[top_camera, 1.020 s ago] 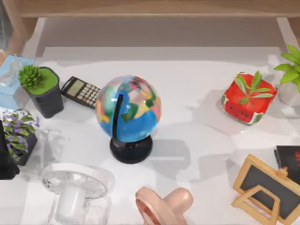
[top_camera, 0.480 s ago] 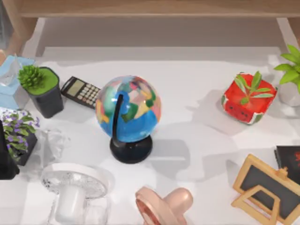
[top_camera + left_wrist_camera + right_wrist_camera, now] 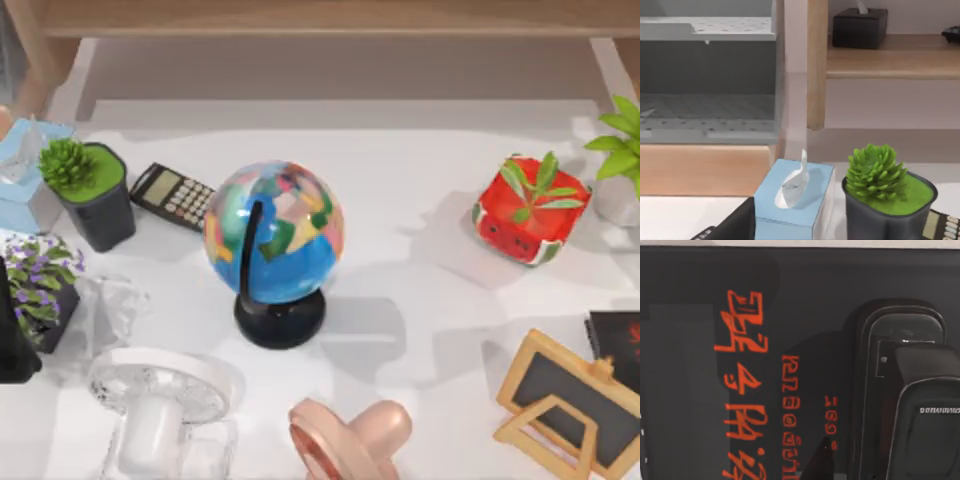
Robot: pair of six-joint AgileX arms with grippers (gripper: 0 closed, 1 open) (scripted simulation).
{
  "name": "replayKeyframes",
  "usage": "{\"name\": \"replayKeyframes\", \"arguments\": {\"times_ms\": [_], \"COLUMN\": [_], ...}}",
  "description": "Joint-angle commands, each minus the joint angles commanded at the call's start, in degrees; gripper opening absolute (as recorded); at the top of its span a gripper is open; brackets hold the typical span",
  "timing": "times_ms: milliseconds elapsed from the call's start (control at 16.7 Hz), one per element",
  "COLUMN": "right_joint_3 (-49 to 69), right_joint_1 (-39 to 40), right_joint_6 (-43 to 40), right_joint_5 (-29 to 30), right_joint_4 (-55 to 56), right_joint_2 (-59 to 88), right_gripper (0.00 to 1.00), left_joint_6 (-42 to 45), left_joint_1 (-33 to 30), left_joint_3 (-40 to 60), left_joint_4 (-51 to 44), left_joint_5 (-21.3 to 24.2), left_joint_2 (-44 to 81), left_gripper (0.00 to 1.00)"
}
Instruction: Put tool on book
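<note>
The book [image 3: 617,345] is black with red print and lies at the table's right edge, behind the chalkboard easel. From close above, the right wrist view looks down on its cover [image 3: 755,390]. On that cover lies the tool [image 3: 902,400], a glossy black device with a rounded outline. My left arm [image 3: 12,335] is parked at the table's left edge. A dark part of its gripper [image 3: 732,225] shows in front of the tissue box.
A globe [image 3: 275,245] stands mid-table, with a calculator [image 3: 172,196] to its left. A blue tissue box [image 3: 25,175] and potted plants [image 3: 88,190] crowd the left. A red planter [image 3: 528,212] stands at the right, the wooden-framed easel [image 3: 570,400] at the front right, and two fans [image 3: 160,400] along the front.
</note>
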Motion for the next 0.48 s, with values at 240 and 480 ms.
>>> {"name": "replayKeyframes", "arguments": {"times_ms": [240,480], "right_joint_3": [0.0,0.0], "right_joint_1": [0.0,0.0], "right_joint_6": [0.0,0.0], "right_joint_5": [0.0,0.0], "right_joint_4": [0.0,0.0], "right_joint_2": [0.0,0.0], "right_gripper": [1.00,1.00], "left_joint_6": [0.0,0.0], "left_joint_1": [0.0,0.0], "left_joint_3": [0.0,0.0], "left_joint_4": [0.0,0.0], "left_joint_5": [0.0,0.0], "left_joint_2": [0.0,0.0], "left_gripper": [1.00,1.00]}}
